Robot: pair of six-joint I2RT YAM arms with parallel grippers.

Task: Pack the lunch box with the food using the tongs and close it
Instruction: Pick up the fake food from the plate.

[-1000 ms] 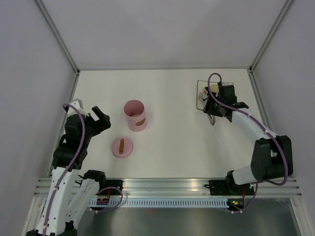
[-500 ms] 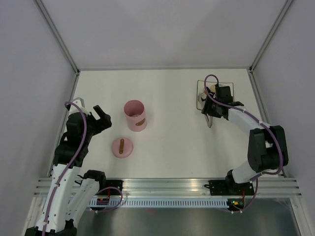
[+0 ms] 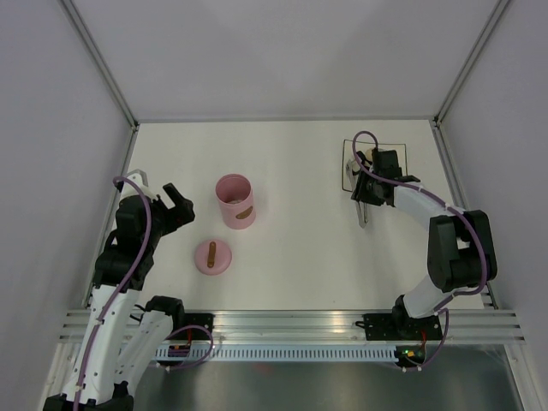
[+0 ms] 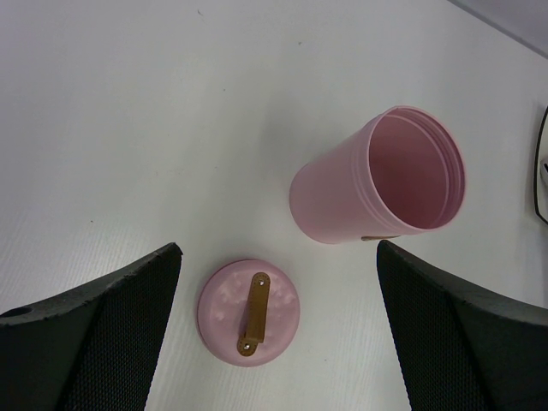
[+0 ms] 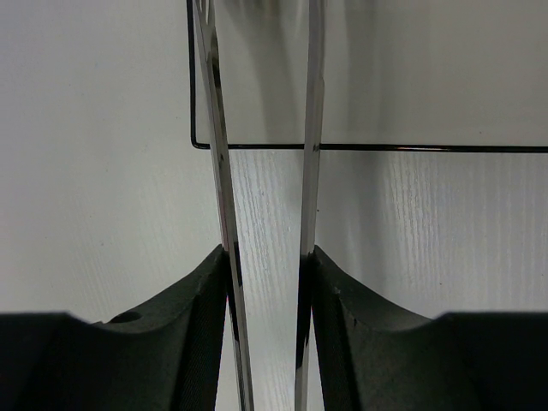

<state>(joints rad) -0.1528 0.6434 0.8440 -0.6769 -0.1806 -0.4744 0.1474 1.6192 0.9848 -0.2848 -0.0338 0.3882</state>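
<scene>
**A:** Change noted: the right hand [image 5: 267, 265] has moved down at the plate [image 5: 385, 148] and pinched down on the tongs [image 5: 218, 154], one finger against each arm. What does that mean for the task?

**B:** Tool secured. Packing has begun, and some food shows inside the pot.

**A:** Count, nearest first.

**B:** Lid [image 4: 248, 312]: one, on the counter [image 4: 128, 103] under the left hand [image 4: 276, 257], which is spread wide and empty. Lunch box [image 4: 342, 201]: one, upright, just ahead of that hand. Tongs: one pair, tips over the plate's edge. Plate: one. Food [image 3: 361, 157]: some in the lunch box, the rest on the plate beyond the right hand, partly covered by the arm, so the count is uncertain.
</scene>
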